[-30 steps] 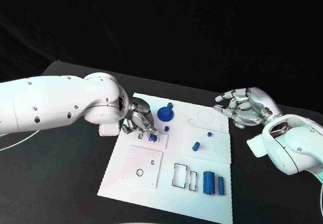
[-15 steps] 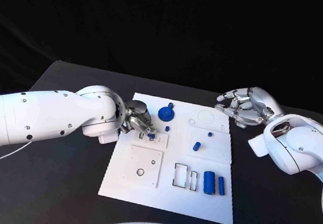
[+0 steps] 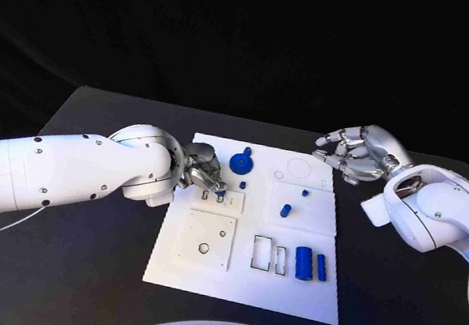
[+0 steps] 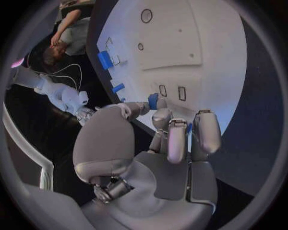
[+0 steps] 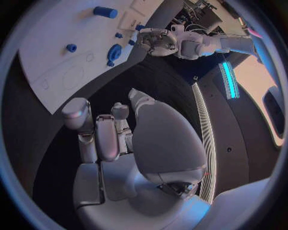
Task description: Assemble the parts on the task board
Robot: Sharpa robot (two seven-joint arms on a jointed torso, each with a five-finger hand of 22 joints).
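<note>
The white task board (image 3: pixel 245 272) lies in the middle of the table. My left hand (image 3: pixel 201 176) hovers at the board's left edge and pinches a small blue part (image 3: pixel 221 195) over a small slotted plate (image 3: pixel 228 204). In the left wrist view that part (image 4: pixel 153 101) sits between the thumb and a fingertip. My right hand (image 3: pixel 360 154) hangs beyond the board's back right corner, fingers loosely curved and apart, holding nothing. A blue disc part (image 3: pixel 240 163) lies near the back of the board, a short blue cylinder (image 3: pixel 286 211) in the middle.
Two blue cylinders (image 3: pixel 304 263) lie side by side at the board's right, beside two rectangular cut-outs (image 3: pixel 262 251). A square plate with a hole (image 3: pixel 207 240) sits at the front left. Small blue pegs (image 3: pixel 304 194) dot the back. Black table (image 3: pixel 80 255) surrounds the board.
My left hand has shifted slightly toward the back with the blue part still pinched. The right hand has stayed in place.
</note>
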